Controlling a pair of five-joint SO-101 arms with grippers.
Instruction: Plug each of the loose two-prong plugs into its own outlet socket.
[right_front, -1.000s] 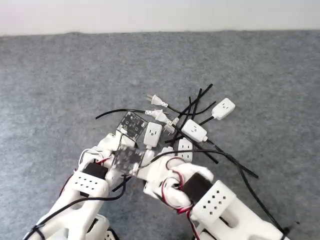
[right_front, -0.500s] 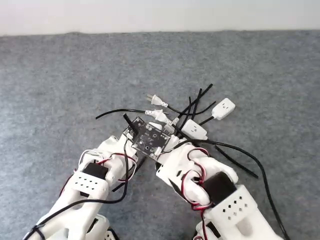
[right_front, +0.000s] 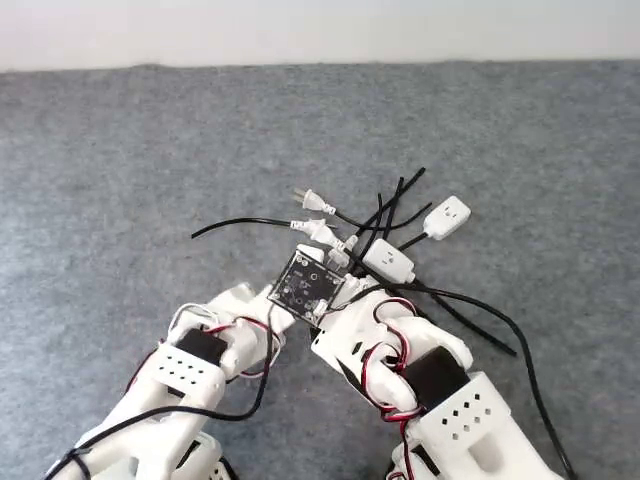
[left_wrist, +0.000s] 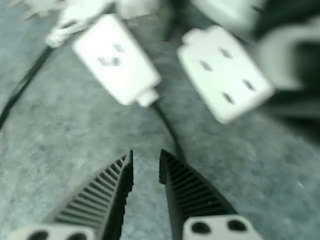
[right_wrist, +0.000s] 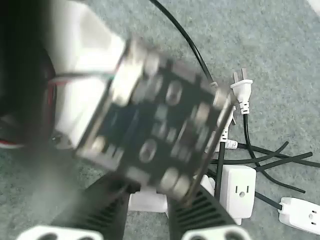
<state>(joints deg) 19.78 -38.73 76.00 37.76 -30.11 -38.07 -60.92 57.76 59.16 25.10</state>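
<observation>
Several white sockets and two-prong plugs lie tangled with black cords on the grey carpet. My left gripper (left_wrist: 146, 162) hovers low over the carpet, its fingers a narrow gap apart with nothing between them. Just beyond them lie a white socket (left_wrist: 117, 65) and a wider socket block (left_wrist: 225, 75), with a black cord (left_wrist: 167, 125) running toward the tips. My right gripper (right_wrist: 148, 200) is shut on a white socket (right_wrist: 147, 202). Farther out lie a socket (right_wrist: 237, 192) and a loose plug (right_wrist: 242, 90). From above, two loose plugs (right_front: 315, 203) lie beyond both arms.
The left arm's black circuit board (right_front: 305, 283) sits right in front of the right wrist camera (right_wrist: 160, 130), so the two arms crowd together. Two more sockets (right_front: 388, 260) (right_front: 447, 215) lie to the right. A long cord (right_front: 500, 330) loops beside the right arm. Open carpet surrounds the pile.
The right arm swung forward and right, dragging its black cord into a wider loop. The left arm drew back slightly, and the right arm's board now covers the nearest sockets.
</observation>
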